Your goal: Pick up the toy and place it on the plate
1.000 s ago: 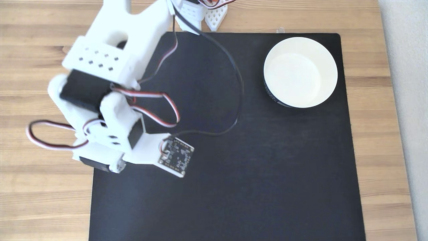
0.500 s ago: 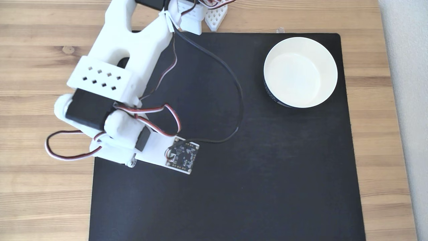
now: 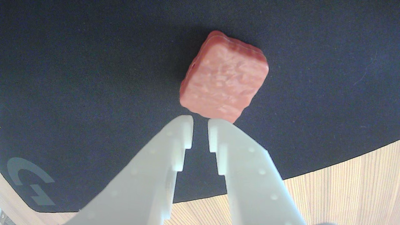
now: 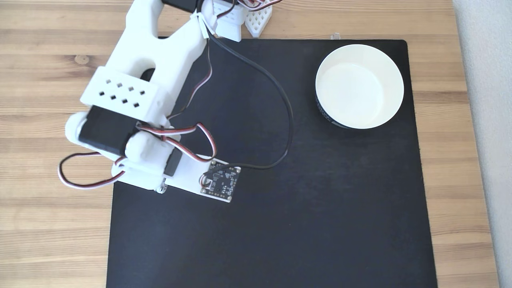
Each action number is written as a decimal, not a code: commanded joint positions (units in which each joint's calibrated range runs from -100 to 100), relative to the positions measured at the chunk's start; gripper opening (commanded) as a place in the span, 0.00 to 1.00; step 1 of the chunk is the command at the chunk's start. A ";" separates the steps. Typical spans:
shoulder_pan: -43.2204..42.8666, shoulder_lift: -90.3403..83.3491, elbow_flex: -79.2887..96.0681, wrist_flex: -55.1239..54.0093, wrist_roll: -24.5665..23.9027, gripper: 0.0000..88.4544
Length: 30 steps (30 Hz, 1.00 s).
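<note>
Arm (image 4: 136, 76): white printed body at the left of the fixed view, reaching from the top edge down over the left part of the mat; red, white and black wires loop beside it; a dark square circuit board (image 4: 221, 182) sits on its lower end, over the mat.
Mat (image 4: 320, 200): black, lying on the wooden table (image 4: 48, 240); in the wrist view its curved edge runs along the bottom, with a pale logo (image 3: 29, 184) at the lower left corner and wood showing at the lower right.
Gripper (image 3: 200, 122): two white fingers enter the wrist view from the bottom edge, left finger (image 3: 175, 137) and right finger beside it; jaws stand almost closed, a narrow slit between the tips; nothing is held between them.
Toy (image 3: 224, 83): reddish-brown square with rounded corners and rough embossed top, lying flat on the mat; position relative to jaws: just beyond the fingertips, slightly to the right of the slit in the wrist view; its nearest corner sits just past the right fingertip; contact there cannot be judged.
Plate (image 4: 394, 76): round white dish with dark outer side, on the upper right part of the mat in the fixed view, well apart from the arm; interior white.
</note>
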 commanded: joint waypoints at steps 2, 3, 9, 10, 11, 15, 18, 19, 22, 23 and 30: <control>-0.07 -0.92 -2.42 0.39 -0.07 0.03; -0.07 -0.75 -2.42 0.14 -0.13 0.03; 0.01 -0.50 -2.42 -0.88 0.29 0.10; 0.01 -0.50 -2.42 -1.22 0.34 0.17; -0.07 -0.50 -2.42 -1.13 0.40 0.21; -0.16 -0.75 -2.42 0.73 0.40 0.41; -0.07 -0.42 -2.42 0.82 -0.07 0.41; -0.07 -0.42 -2.33 0.82 -0.13 0.41; -0.07 -0.42 -2.33 0.82 -0.18 0.40; -0.16 -0.42 -2.33 0.82 -0.18 0.40; 0.01 -0.33 -2.24 0.82 -3.00 0.40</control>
